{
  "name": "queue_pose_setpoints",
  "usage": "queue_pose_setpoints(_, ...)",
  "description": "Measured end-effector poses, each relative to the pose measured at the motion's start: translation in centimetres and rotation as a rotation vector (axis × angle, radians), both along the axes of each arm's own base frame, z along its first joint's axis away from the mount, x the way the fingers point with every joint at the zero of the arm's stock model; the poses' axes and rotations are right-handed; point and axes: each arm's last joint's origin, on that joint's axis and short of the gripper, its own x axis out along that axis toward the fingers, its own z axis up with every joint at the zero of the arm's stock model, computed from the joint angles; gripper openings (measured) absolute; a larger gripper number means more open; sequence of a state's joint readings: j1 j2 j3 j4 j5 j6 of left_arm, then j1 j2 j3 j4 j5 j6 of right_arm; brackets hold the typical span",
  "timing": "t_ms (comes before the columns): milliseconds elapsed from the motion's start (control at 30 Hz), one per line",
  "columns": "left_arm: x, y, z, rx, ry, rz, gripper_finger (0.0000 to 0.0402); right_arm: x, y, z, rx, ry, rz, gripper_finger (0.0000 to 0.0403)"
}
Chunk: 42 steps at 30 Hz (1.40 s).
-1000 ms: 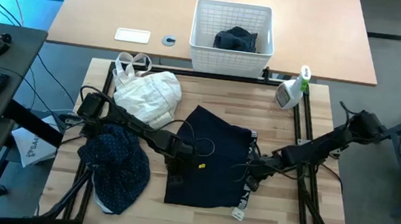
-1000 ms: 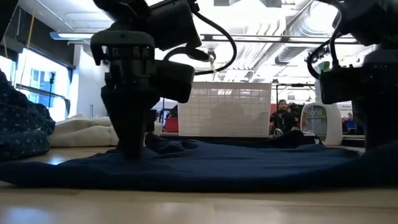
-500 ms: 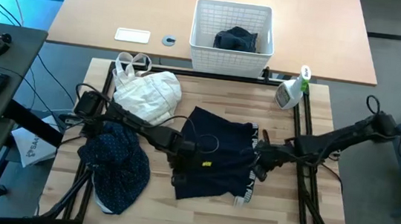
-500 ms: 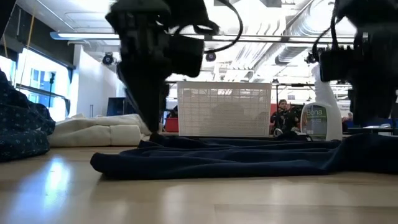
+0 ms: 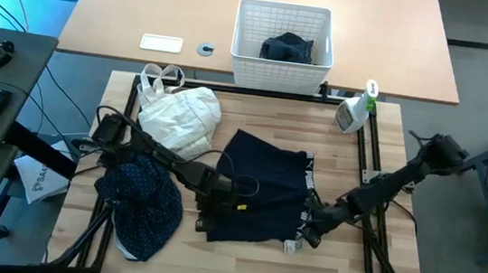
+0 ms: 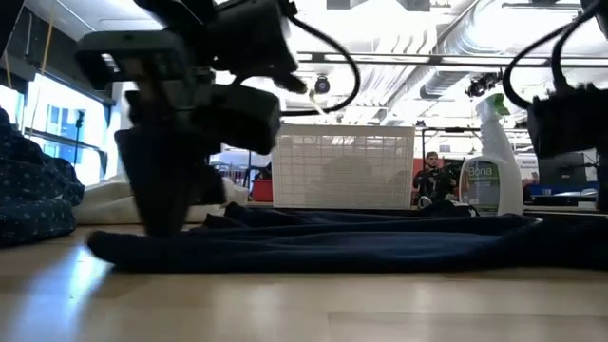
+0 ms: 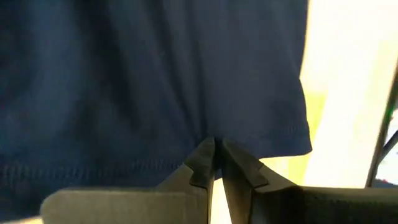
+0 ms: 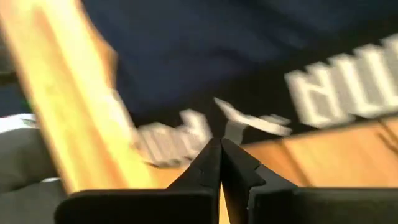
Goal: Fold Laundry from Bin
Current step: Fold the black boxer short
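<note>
A plain dark navy piece of laundry (image 5: 260,197) lies spread in the middle of the wooden table, its white-lettered waistband (image 5: 304,197) along its right side. My left gripper (image 5: 203,209) is shut on its left edge. My right gripper (image 5: 309,234) is shut at the waistband's near end. In the low view the garment (image 6: 332,247) lies flat, with my left gripper (image 6: 157,223) at its left end. The white lattice bin (image 5: 284,33) stands on the far desk with another dark piece (image 5: 287,47) inside. A navy dotted shirt (image 5: 139,200) lies heaped at the left. My left gripper pinches the garment's stitched hem (image 7: 211,132) between its two fingers, near a corner of the cloth. It comes slanting down from the table's left. The cloth lies on the table. My right gripper pinches the lettered waistband's edge (image 8: 217,132), slanting down from the table's right, beside a small white tag (image 8: 249,122). The band lies on the wood there.
A cream-white cloth bag (image 5: 178,111) with loop handles sits at the far left of the table. A spray bottle (image 5: 354,112) stands at the far right corner. Bare wood shows along the near edge (image 5: 239,268).
Both grippers, still shut, swung with the garment toward the table's right and far side. They then came back toward the left and near edge. The garment slid along the table with them and now lies narrower and more rumpled than a second ago.
</note>
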<state>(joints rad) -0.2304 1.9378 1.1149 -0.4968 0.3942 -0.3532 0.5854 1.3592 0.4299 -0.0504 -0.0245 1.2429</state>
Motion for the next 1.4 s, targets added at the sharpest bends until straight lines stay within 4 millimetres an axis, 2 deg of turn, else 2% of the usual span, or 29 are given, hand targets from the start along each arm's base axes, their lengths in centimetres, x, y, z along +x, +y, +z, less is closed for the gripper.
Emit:
queue_pose_setpoints(133,-0.8,0.6,1.4,0.039,0.026,0.01,0.0019,0.3,-0.2,0.9,-0.125,0.042,0.009,0.0)
queue_pose_setpoints(300,-1.4,0.7,5.8,0.041,-0.113,0.035,0.0019,1.2,0.4,5.6,-0.236,-0.096,0.176,0.0)
queue_pose_setpoints(400,-2.0,0.2,7.4,0.053,-0.18,0.004,0.0019,1.3,1.4,6.7,-0.282,-0.192,0.301,0.0007)
queue_pose_setpoints(500,-2.6,-0.9,8.5,0.052,-0.23,-0.048,0.0019,1.5,3.4,7.0,-0.271,-0.323,0.413,0.0039)
queue_pose_setpoints(667,-3.3,-3.5,8.0,0.035,-0.248,-0.152,0.0046,1.8,7.1,5.1,-0.366,-0.455,0.561,0.0131)
queue_pose_setpoints(767,-4.2,-4.6,7.0,0.024,-0.225,-0.164,0.0082,2.5,8.8,3.5,-0.433,-0.407,0.573,0.0176)
queue_pose_setpoints(833,-4.8,-5.1,6.3,0.068,-0.201,-0.135,0.0106,3.5,10.0,3.1,-0.469,-0.385,0.571,0.0191)
queue_pose_setpoints(967,-6.0,-5.8,5.8,0.186,-0.162,-0.126,0.0139,5.3,11.6,2.7,-0.597,-0.266,0.567,0.0191)
queue_pose_setpoints(1100,-6.5,-6.9,5.9,0.269,-0.233,-0.197,0.0144,6.6,12.9,4.6,-0.639,-0.199,0.534,0.0181)
queue_pose_setpoints(1267,-6.8,-7.5,5.0,0.378,-0.346,-0.277,0.0142,6.1,13.1,5.3,-0.641,-0.131,0.388,0.0181)
queue_pose_setpoints(1400,-7.3,-7.2,3.3,0.291,-0.365,-0.295,0.0141,5.5,12.3,4.1,-0.642,-0.08,0.287,0.0188)
